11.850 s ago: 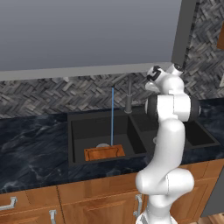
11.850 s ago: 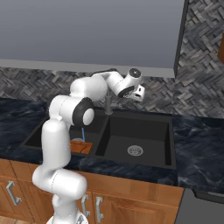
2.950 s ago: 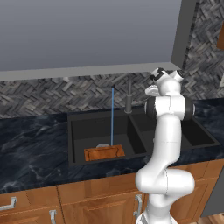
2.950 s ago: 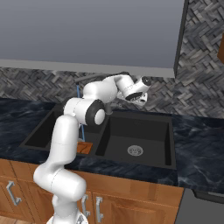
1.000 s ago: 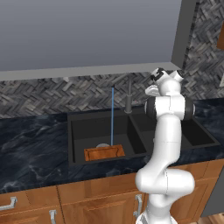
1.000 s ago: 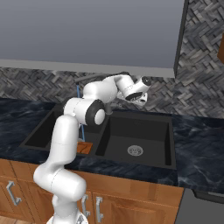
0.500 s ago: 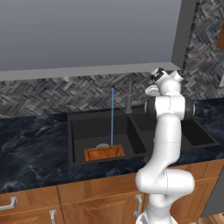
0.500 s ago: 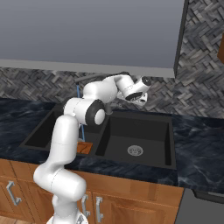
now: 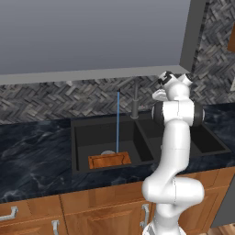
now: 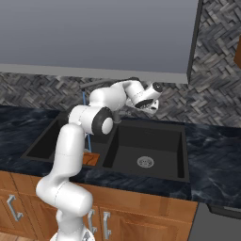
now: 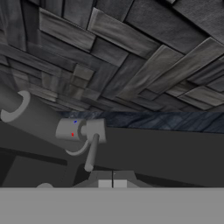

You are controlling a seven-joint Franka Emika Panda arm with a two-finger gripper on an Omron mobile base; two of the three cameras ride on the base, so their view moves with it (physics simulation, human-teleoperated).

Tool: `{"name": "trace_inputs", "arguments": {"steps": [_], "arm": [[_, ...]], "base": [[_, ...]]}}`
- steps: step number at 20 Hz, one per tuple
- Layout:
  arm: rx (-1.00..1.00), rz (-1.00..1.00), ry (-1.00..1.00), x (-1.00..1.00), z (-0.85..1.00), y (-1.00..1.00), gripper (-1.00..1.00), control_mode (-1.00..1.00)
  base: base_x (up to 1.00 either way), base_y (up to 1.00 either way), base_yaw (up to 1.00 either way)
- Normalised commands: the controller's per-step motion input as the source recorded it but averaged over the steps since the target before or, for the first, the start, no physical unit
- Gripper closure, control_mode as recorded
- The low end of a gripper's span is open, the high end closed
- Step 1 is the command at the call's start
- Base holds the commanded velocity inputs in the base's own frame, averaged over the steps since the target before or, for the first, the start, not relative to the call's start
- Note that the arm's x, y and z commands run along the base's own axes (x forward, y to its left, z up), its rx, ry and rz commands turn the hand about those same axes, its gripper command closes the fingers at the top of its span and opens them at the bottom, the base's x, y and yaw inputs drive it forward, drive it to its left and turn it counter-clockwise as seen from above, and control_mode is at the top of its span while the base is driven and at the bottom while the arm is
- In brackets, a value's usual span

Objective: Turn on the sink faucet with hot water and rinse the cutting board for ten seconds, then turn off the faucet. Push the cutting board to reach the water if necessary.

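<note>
The black double sink [image 9: 87, 137] [image 10: 160, 141] is set in the dark counter. In its left basin lies the orange-brown cutting board [image 9: 109, 160] [image 10: 92, 158]. A thin blue stream of water [image 9: 118, 121] [image 10: 84, 101] falls straight down and meets the board's far edge. The faucet [image 9: 135, 103] [image 11: 39, 120] stands behind the divider between the basins. My gripper [image 10: 151, 108] [image 11: 112, 183] hangs shut and empty to the right of the faucet stem. In the hand view its tips sit just below the end of the faucet's lever [image 11: 91, 153].
A herringbone tile backsplash [image 9: 46, 98] runs behind the sink, under a grey window. The right basin has a round silver drain [image 10: 145, 162]. Dark marbled counter [image 9: 32, 151] lies on both sides, with wooden cabinet fronts [image 9: 92, 209] below.
Nothing has moved over the last second, and the water keeps running. Since the oldest frames the arm has swung its hand slightly nearer the faucet.
</note>
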Motion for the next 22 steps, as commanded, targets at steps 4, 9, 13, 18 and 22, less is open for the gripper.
{"name": "trace_inputs", "arguments": {"steps": [4,9,13,18,22], "arm": [[0.00,0.00,0.00,0.00,0.00,0.00,1.00,-1.00],[0.00,0.00,0.00,0.00,0.00,0.00,1.00,-1.00],[0.00,0.00,0.00,0.00,0.00,0.00,1.00,-1.00],[0.00,0.00,0.00,0.00,0.00,0.00,1.00,-1.00],[0.00,0.00,0.00,0.00,0.00,0.00,1.00,-1.00]], "base": [[0.00,0.00,0.00],[0.00,0.00,0.00],[0.00,0.00,0.00],[0.00,0.00,0.00],[0.00,0.00,0.00]]}}
